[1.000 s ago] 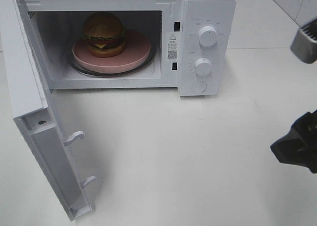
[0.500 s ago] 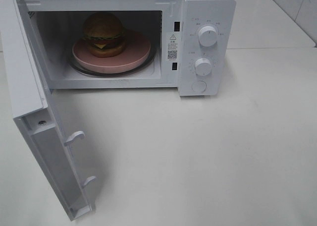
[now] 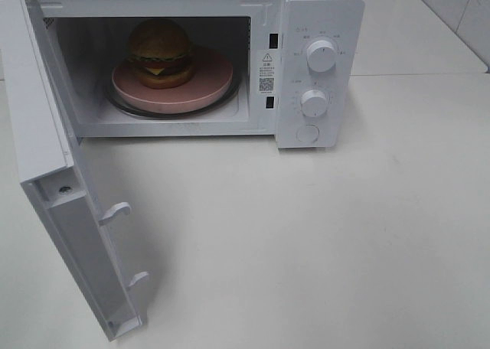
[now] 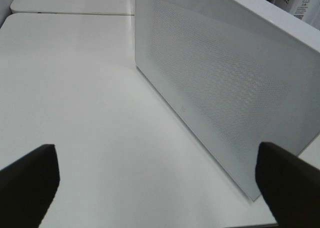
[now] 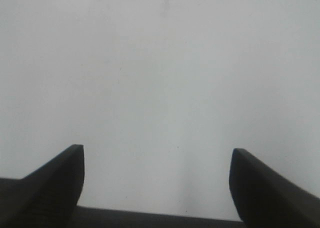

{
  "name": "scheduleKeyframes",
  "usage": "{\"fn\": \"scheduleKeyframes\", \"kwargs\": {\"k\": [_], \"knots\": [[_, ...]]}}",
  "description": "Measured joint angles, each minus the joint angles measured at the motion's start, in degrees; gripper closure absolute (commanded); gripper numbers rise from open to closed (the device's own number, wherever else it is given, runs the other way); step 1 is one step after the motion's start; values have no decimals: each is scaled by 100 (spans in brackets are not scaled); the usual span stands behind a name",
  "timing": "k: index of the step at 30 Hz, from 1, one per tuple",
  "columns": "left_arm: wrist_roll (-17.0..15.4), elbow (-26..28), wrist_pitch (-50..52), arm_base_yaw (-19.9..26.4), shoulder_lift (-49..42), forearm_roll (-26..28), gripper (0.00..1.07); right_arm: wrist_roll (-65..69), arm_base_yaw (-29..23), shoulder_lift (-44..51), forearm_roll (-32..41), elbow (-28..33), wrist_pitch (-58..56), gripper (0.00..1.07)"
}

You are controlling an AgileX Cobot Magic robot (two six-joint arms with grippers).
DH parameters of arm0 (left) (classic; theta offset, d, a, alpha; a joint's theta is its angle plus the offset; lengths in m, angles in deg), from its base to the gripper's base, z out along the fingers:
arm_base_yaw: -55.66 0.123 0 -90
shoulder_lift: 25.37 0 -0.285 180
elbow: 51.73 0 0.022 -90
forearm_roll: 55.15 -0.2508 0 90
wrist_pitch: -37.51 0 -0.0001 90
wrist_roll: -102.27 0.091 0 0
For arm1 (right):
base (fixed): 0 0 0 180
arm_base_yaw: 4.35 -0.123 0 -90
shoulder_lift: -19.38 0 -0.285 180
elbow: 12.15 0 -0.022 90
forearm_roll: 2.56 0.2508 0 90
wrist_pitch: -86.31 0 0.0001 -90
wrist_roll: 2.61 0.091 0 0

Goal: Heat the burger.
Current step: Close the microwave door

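White plastic dominates the left of the high view: the microwave door (image 3: pixel 46 135) is swung right out, and its two latch hooks (image 3: pixel 116 211) are exposed. On the door's outer side, the left gripper (image 4: pixel 156 153) is seen spread wide and empty, with the perforated panel near but not touched. Inside the cavity, the burger (image 3: pixel 159 52) is sat upright on the pink plate (image 3: pixel 207 85), so loading looks done and closing is judged to be the step in hand. A flat, steady push is best placed near the door's free edge and carried through its arc until both hooks are seated. A shove close to the hinge could shift the microwave (image 3: pixel 321 12) itself. Further right, the two knobs (image 3: pixel 321 56) are left for afterwards. The right gripper (image 5: pixel 157 152) is shown open, holding nothing, over bare table (image 3: pixel 321 242).
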Motion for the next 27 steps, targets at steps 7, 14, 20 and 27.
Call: {"fn": "scheduleKeyframes", "kwargs": {"k": [7,14,20,27], "knots": [[0,0,0,0,0,0,7,-6,413,710,40,6,17,31],[0,0,0,0,0,0,7,-6,493,1656,109,17,29,31],[0,0,0,0,0,0,7,-11,493,1788,120,17,29,31],[0,0,0,0,0,0,7,-11,493,1788,126,17,29,31]]}}
